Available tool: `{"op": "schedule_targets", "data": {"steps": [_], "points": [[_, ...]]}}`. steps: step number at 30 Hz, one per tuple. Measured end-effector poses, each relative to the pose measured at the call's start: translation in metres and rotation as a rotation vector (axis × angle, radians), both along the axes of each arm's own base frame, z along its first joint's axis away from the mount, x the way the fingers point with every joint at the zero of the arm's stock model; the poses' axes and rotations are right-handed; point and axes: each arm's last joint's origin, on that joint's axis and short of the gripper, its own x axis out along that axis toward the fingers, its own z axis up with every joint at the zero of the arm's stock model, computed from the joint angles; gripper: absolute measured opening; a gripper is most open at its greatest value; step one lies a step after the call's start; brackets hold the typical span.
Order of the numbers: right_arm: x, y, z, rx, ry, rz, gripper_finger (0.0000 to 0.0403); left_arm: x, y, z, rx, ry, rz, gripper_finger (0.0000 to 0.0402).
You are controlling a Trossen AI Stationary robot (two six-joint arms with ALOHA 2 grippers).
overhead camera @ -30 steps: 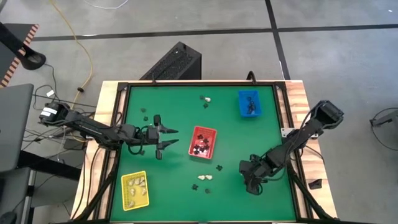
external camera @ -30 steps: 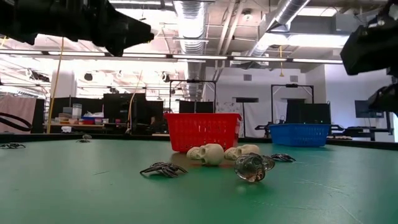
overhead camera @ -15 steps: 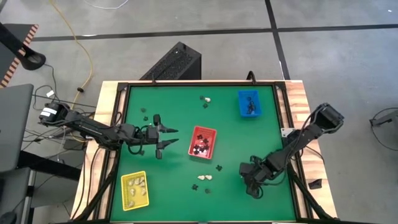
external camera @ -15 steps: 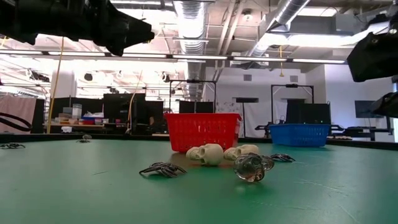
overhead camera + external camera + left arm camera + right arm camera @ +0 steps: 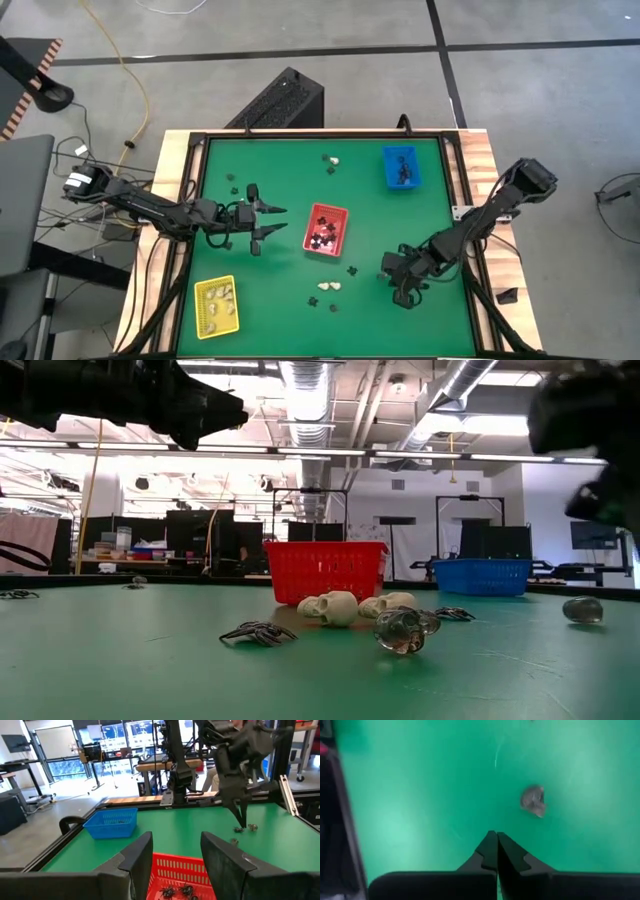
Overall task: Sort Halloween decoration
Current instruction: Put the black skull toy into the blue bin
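Halloween decoration pieces lie scattered on the green table: cream skulls [image 5: 335,607], a black spider [image 5: 260,632] and a greyish lump [image 5: 403,630] near the front, with more [image 5: 330,160] at the far side. My right gripper [image 5: 496,836] is shut with nothing between its fingers, above the table right of the middle [image 5: 401,290]. A small grey piece [image 5: 533,800] rests on the mat just beyond its tips, apart from them. My left gripper [image 5: 274,221] hangs open left of the red tray [image 5: 326,228], holding nothing.
The yellow tray [image 5: 217,305] stands at the near left with cream pieces in it. The blue tray [image 5: 401,166] is at the far right, and the red tray holds black pieces [image 5: 175,891]. Bare green mat lies around the right gripper.
My right gripper has moved a little toward the table's far edge. In the low view a small grey piece now shows lying on the mat at the right, where none showed before. My left arm has kept still.
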Motion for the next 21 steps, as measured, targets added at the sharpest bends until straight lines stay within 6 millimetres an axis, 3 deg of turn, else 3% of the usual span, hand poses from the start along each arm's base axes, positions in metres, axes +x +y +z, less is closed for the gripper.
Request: {"op": "schedule_targets", "data": {"steps": [3, 7, 17, 21], "points": [[0.003, -0.006, 0.010, 0.023, -0.052, -0.016, 0.0024, 0.000, 0.000, 0.000, -0.002, -0.001, 0.000, 0.0157], [0.007, -0.006, 0.012, -0.020, -0.127, 0.064, 0.0073, 0.000, 0.000, 0.000, -0.002, -0.001, 0.000, 0.0157], [0.019, -0.005, -0.016, -0.258, -0.129, 0.110, 0.0229, 0.000, 0.000, 0.000, 0.001, 0.000, -0.001, 0.0158], [0.022, -0.001, -0.024, -0.297, -0.140, 0.103, 0.0258, 0.000, 0.000, 0.000, 0.002, 0.001, 0.000, 0.0158]]}}
